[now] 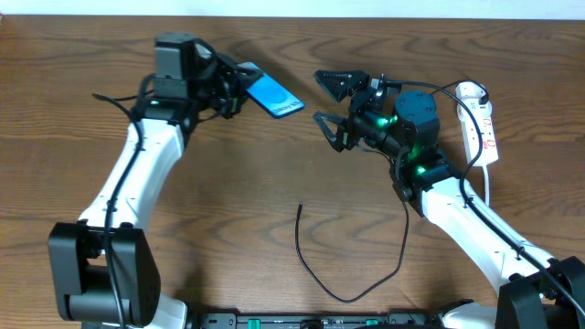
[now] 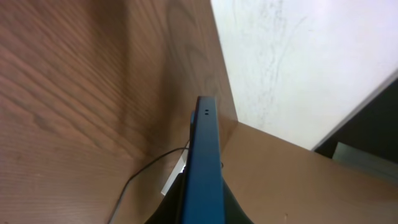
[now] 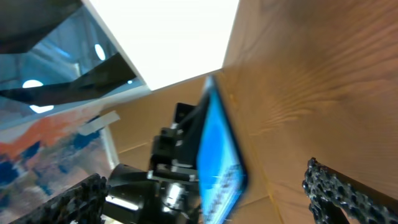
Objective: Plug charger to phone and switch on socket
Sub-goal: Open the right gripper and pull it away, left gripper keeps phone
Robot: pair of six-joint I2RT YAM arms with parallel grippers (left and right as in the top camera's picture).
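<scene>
My left gripper is shut on the phone, a slim light-blue-screened handset held above the table at the upper middle, tilted. The left wrist view shows the phone's edge end-on between the jaws. My right gripper is open and empty, its fingers spread just right of the phone; the right wrist view shows the phone's blue screen between its fingertips at a distance. The charger, a thin black cable, lies loose on the table near the front, its tip free. The socket, a white power strip, lies at the far right.
The wooden table spans the view. The strip's white cord runs down beside my right arm. A pale wall lies beyond the table's far edge.
</scene>
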